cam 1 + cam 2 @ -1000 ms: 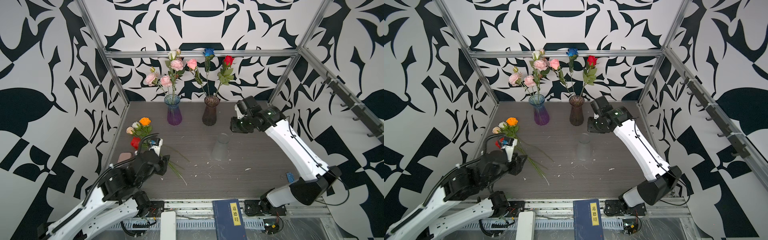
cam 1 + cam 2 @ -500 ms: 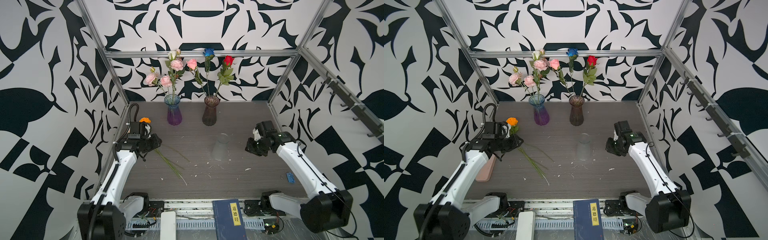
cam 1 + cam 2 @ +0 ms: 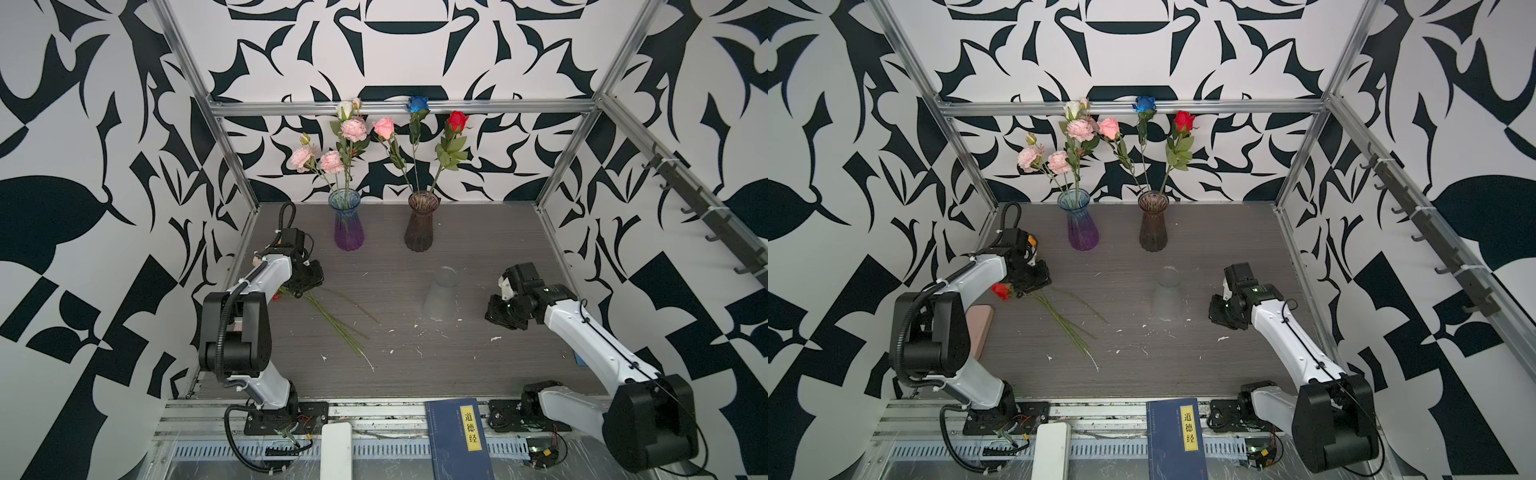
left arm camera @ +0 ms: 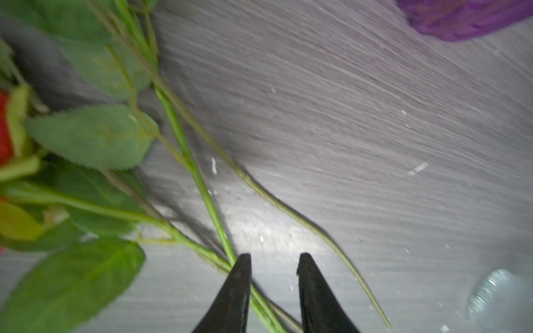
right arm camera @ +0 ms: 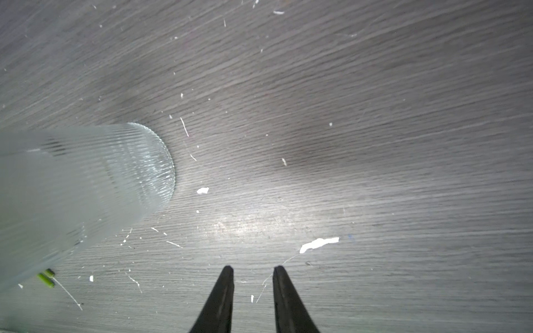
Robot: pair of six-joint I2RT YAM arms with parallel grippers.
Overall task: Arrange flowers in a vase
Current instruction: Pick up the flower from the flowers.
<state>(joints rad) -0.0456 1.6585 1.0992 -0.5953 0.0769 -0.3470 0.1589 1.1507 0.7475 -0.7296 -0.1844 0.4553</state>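
Note:
Loose flowers lie at the table's left: green stems (image 3: 332, 320) (image 4: 184, 144) fan out, and a red rose (image 3: 1001, 291) and an orange bloom (image 3: 1030, 240) peek out beside the arm. My left gripper (image 3: 300, 291) (image 3: 1029, 286) (image 4: 272, 256) hangs low over them, part shut, with stems running between its fingers and under one of them. An empty clear ribbed vase (image 3: 441, 297) (image 3: 1167, 297) (image 5: 80, 184) stands mid-table. To its right my right gripper (image 3: 493, 316) (image 3: 1217, 309) (image 5: 251, 268) is part open over bare wood.
At the back stand a purple-blue vase (image 3: 348, 224) (image 4: 461, 20) of ruffled pink blooms and a brown vase (image 3: 420, 226) holding pink, blue and red roses. A blue book (image 3: 459, 438) and white device (image 3: 336, 451) lie at the front rail. A pink pad (image 3: 978, 328) lies front left.
My left arm swung from the front left down onto the loose flower stems, and its jaws narrowed. My right arm drew back from the brown vase to the clear vase's right.

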